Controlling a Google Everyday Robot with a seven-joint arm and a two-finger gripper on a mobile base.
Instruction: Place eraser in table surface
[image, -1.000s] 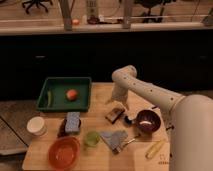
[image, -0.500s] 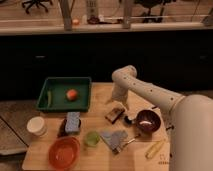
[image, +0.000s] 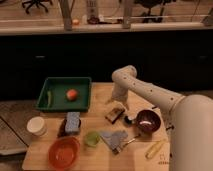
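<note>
Eraser (image: 115, 114), a small dark block with a lighter band, lies flat on the wooden surface (image: 145, 162) near its middle, directly beneath the pincer (image: 119, 104). The pincer hangs just above it, possibly touching; whether its fingers are spread or closed on the block cannot be told. Since the eraser appears to rest on the wood, my judgement is that the placing is at or near the release, and the arm reaches down from the right so that the drop lands in an open patch between the dishes.

Just right of the eraser stands a dark maroon bowl (image: 148, 120), its contents not discernible. In front lies a crumpled grey-blue cloth (image: 114, 138) with a small green cup (image: 91, 138) beside it, and further left a red-orange bowl (image: 63, 152) that looks empty. A blue sponge (image: 72, 121) sits on a dark holder left of the eraser, and a white cup (image: 36, 125) stands near the left edge. The green tray (image: 82, 83) at the back left holds an orange-red fruit (image: 72, 94) and a slim green vegetable (image: 49, 97). A pale yellow object (image: 155, 148) lies at the front right.
</note>
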